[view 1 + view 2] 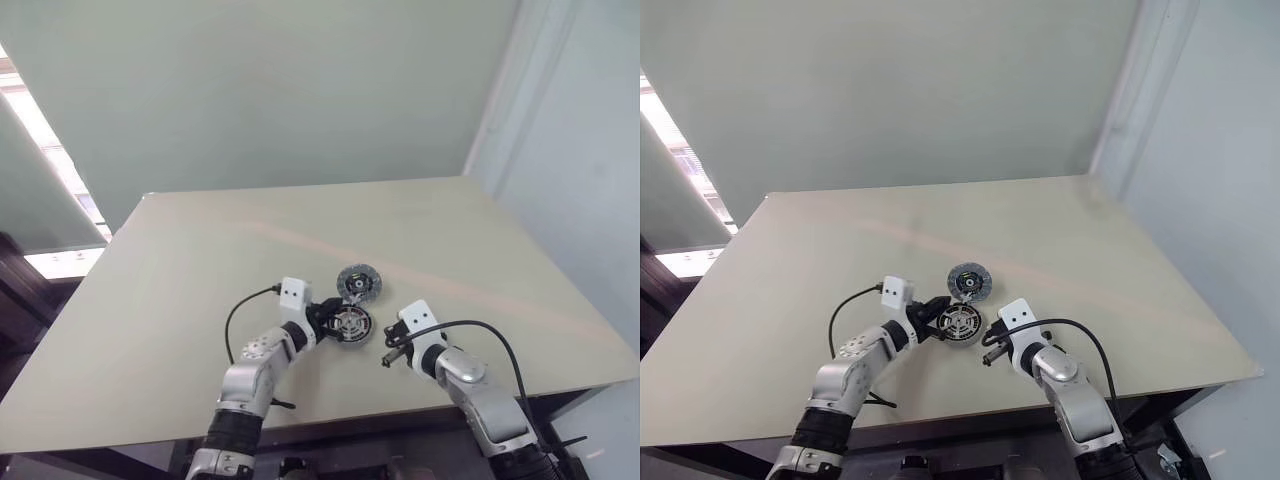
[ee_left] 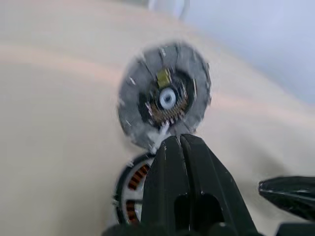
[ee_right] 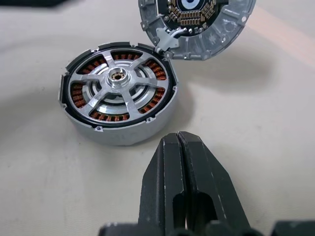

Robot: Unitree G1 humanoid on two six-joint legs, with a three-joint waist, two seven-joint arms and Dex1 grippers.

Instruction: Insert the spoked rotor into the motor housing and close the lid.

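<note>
The two robot arms are closest, low at the near edge of the table point(image 1: 200, 300), which is a big, smooth, pale tan top. On the left, the left gripper point(image 1: 322, 318) has its two black fingers pressed flat together with nothing between them. Its tip is right beside the motor housing point(image 3: 118, 93).

The motor housing is a short round puck with a silver wall and a dark rim. Orange-brown copper windings sit in a ring inside it. The spoked rotor point(image 3: 119, 80) lies in the housing. It is shiny silver, with thin flat spokes running to a small round hub, and the copper shows between the spokes.

The lid point(image 3: 197, 24) is a flat grey metal disc with a dark middle. It lies on the table, touching the far edge of the housing.

On the right, the right gripper point(image 3: 178, 142) has its black fingers squeezed together too, empty, near the housing but not touching it.
</note>
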